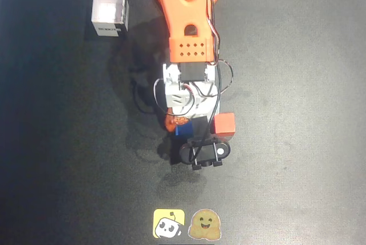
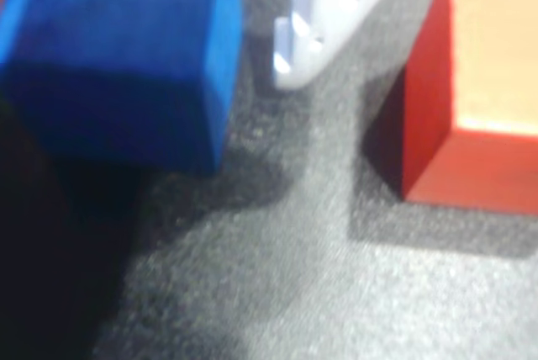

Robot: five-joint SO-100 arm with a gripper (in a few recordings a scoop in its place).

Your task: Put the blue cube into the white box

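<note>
The blue cube (image 1: pixel 182 130) lies on the dark mat at centre, mostly covered by my gripper (image 1: pixel 191 128) in the overhead view. In the wrist view the blue cube (image 2: pixel 126 57) fills the upper left, and my white finger (image 2: pixel 304 32) stands just to its right with a narrow gap between them. The other jaw is a sliver of orange at the top-left corner, so the cube sits between open jaws. The white box (image 1: pixel 110 10) stands far off at the upper left, its opening up and a dark label on its near wall.
A red cube (image 1: pixel 223 123) (image 2: pixel 471 99) rests on the mat close to the right of my gripper. Two stickers, yellow (image 1: pixel 168 224) and tan (image 1: pixel 205 225), lie at the mat's (image 1: pixel 297 85) lower edge. The orange arm (image 1: pixel 186 22) reaches down from the top.
</note>
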